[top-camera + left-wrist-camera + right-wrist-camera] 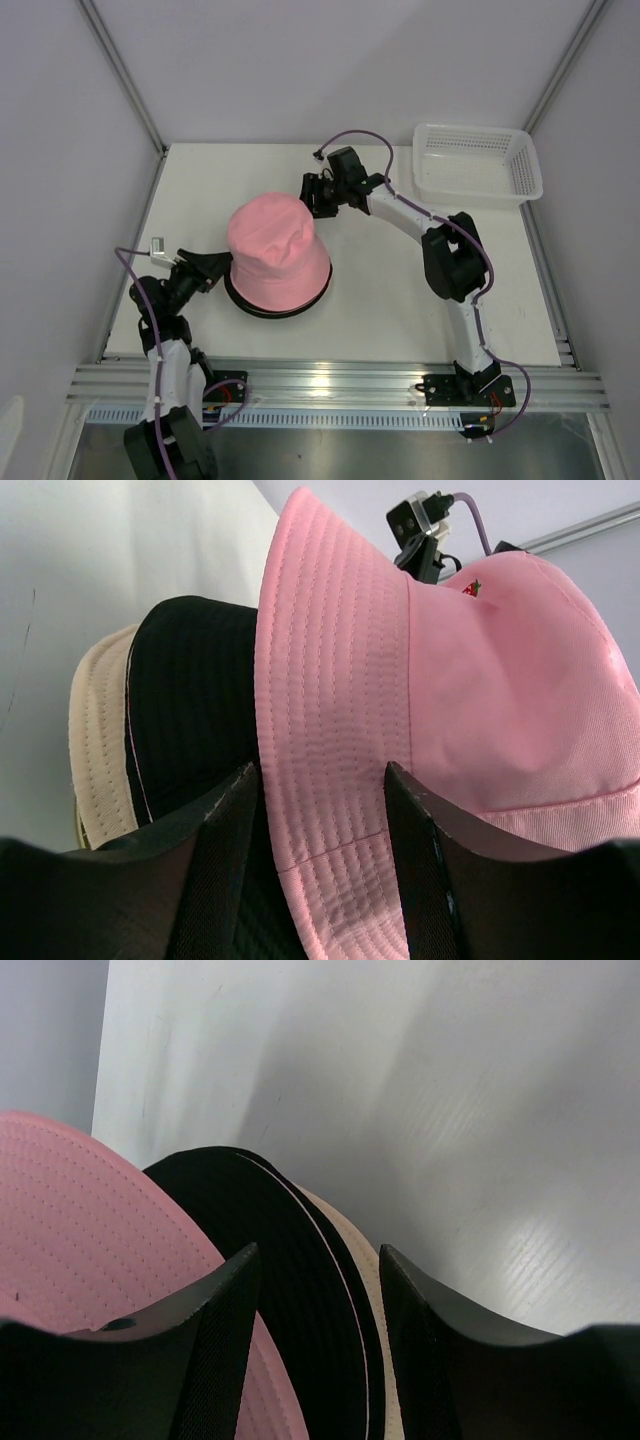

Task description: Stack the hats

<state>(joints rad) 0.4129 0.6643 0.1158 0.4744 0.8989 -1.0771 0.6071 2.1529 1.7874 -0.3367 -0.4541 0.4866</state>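
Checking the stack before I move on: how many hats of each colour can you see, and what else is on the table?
Pink hat: 1
Black hat: at least 1; a second cannot be told apart
Tan hat: 1
White basket: 1
Total: at least 4 things, 3 of them hats

From my station I see a white plastic lattice basket (475, 165) sitting upright at the far right corner of the white desk (400, 300), just inside its edges. A ribbed aluminium rail (330, 385) runs along the near edge. Pale grey wall panels (300, 60) close in the back and sides.
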